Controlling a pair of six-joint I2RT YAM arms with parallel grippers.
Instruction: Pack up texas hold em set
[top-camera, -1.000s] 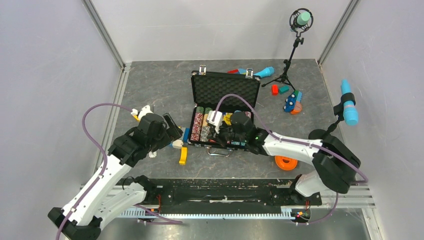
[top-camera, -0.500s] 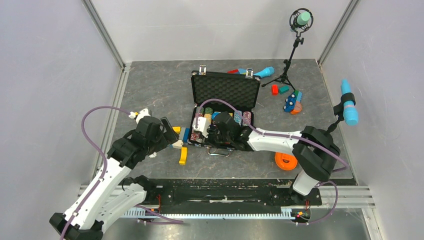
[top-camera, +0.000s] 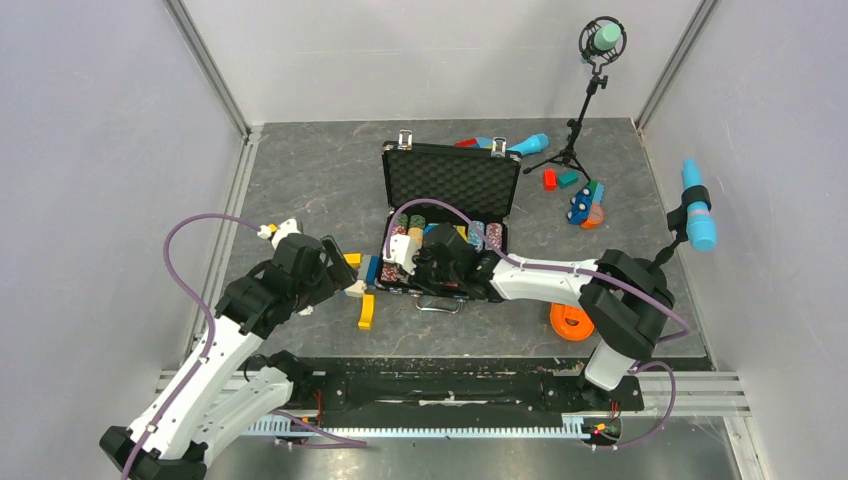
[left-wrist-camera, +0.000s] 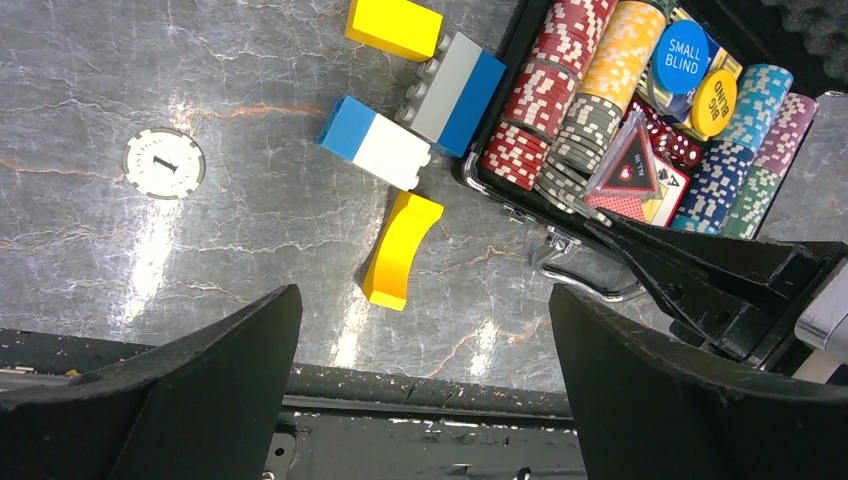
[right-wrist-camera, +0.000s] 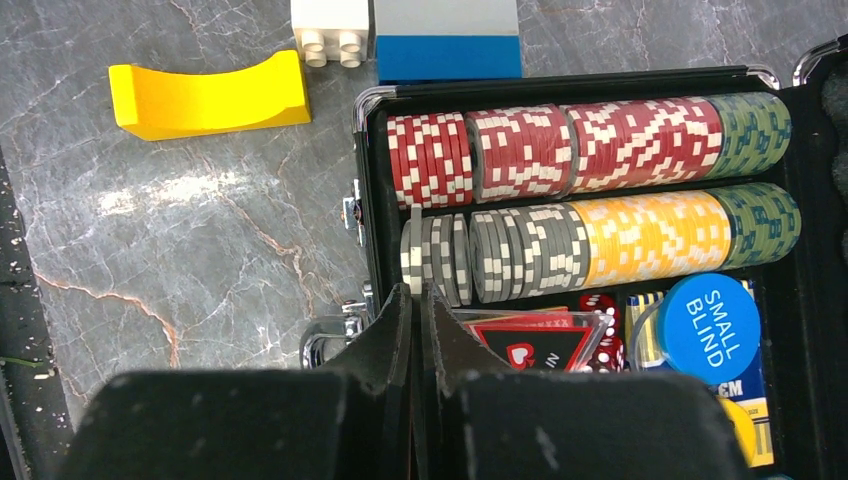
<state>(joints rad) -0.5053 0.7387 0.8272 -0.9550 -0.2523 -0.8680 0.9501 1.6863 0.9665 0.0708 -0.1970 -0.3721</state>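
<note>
Texas hold em set, a black ribbed briefcase (top-camera: 450, 180) with a foam-lined lid, lies open at the centre of the overhead view, its lid laid back toward the top of the frame. The right arm has dipped a little in the last second, over the lower left part of the tray. The left arm has barely shifted.

The right gripper (right-wrist-camera: 415, 295) is clenched, fingers pressed together with a thin grey chip held edge-on between them. Its tip sits at the near end of the grey row of multicoloured poker chips (right-wrist-camera: 560, 240), beside a red triangular card. My guess is that it is putting the held chip into that row.

The left gripper (left-wrist-camera: 425, 300) hangs released, jaws spread wide, over the grey marbled table at the left of the case, touching nothing.

One white round chip (left-wrist-camera: 165, 163) lies alone at the upper left of the left wrist view, well apart from the case. Packing looks unfinished: this chip is out and the lid is up.
</note>
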